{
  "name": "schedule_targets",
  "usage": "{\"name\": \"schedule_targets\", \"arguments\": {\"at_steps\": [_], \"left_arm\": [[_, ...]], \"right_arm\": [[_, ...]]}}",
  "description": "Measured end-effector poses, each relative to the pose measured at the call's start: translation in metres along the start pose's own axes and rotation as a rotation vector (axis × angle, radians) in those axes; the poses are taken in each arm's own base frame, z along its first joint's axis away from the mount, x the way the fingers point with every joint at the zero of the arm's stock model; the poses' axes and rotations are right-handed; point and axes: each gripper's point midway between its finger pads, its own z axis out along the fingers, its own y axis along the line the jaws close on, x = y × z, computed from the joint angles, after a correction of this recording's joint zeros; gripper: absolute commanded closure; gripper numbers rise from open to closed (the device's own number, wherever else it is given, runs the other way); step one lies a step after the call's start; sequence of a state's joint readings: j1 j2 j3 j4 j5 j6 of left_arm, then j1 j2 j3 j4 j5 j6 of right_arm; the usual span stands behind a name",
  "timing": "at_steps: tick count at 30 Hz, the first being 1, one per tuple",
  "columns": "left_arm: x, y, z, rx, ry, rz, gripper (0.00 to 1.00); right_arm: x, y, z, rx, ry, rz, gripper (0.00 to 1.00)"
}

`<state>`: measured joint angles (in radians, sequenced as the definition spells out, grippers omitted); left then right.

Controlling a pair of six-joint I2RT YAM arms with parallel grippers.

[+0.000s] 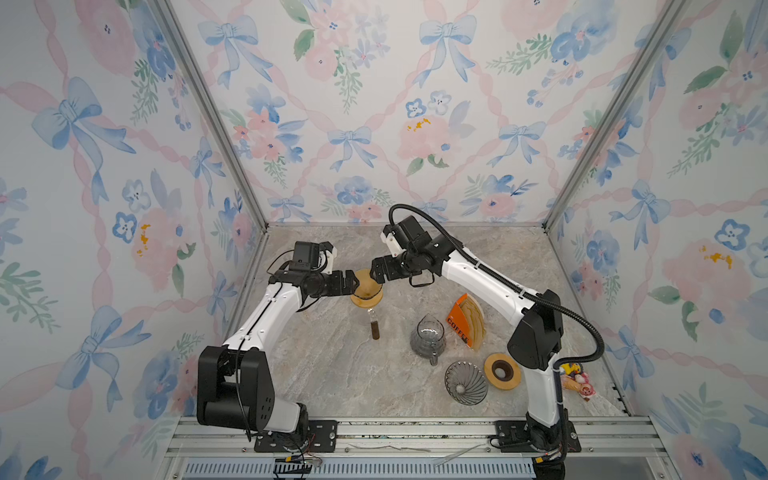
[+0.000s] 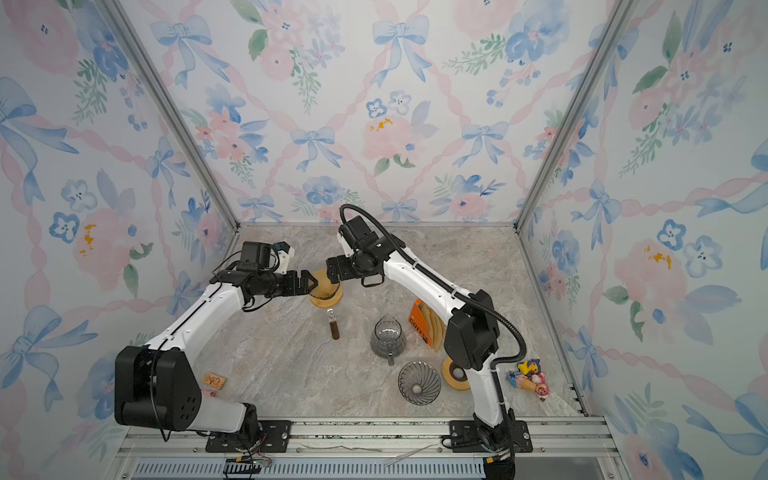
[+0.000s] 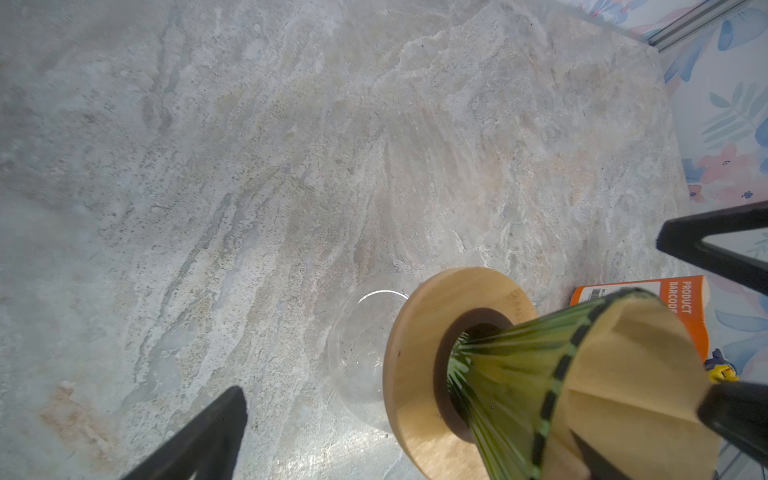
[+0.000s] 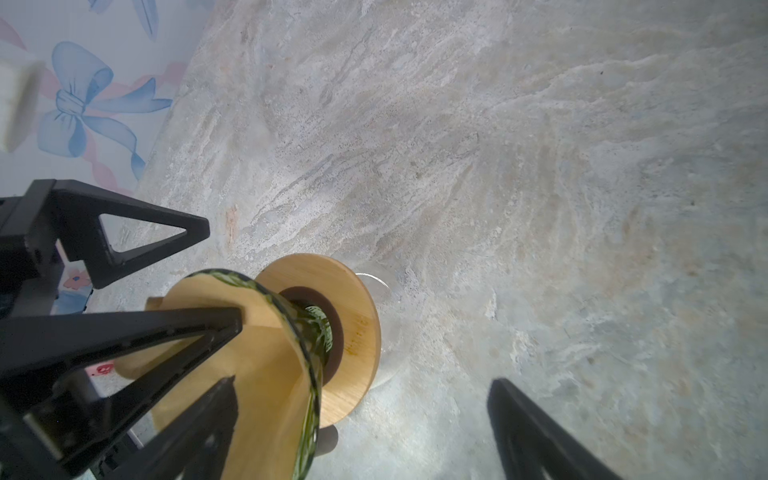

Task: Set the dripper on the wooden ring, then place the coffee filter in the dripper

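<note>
Marble bears filter between left gripper, right gripper.

The dripper is a green-tinted glass cone with ribbed walls and a dark rim; it stands upright, narrow end down, seated in a round wooden collar; in both top views it sits left of the orange box and farther back, well apart from it. The coffee filter is a tan paper cone with soft folds; it sits inside the dripper, its open mouth facing up; its upper edge rises past the glass rim, and a paper flap juts out on one side.
</note>
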<state>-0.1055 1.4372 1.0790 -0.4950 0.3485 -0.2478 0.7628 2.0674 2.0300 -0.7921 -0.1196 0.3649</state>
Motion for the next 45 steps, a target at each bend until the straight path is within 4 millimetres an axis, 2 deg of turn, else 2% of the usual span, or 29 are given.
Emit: {"name": "schedule_targets", "arguments": {"at_steps": [8,16,23,31,38,45], "left_arm": [[0.0,0.0,0.0,0.0,0.0,0.0,0.02],[0.0,0.0,0.0,0.0,0.0,0.0,0.02],[0.0,0.0,0.0,0.0,0.0,0.0,0.02],[0.0,-0.001,0.0,0.005,0.001,0.0,0.02],[0.001,0.0,0.003,0.007,0.009,-0.003,0.02],[0.0,0.0,0.003,0.006,0.01,-0.003,0.02]], "right_arm": [[0.008,-0.012,0.008,0.072,0.037,-0.012,0.04],[0.01,-0.023,0.007,0.134,0.042,-0.023,0.04],[0.008,-0.017,0.011,0.116,0.025,-0.039,0.04],[0.009,0.002,0.015,0.035,0.022,-0.047,0.04],[0.008,0.002,0.013,0.039,0.026,-0.044,0.04],[0.015,-0.007,0.023,0.086,0.058,-0.039,0.04]]}}
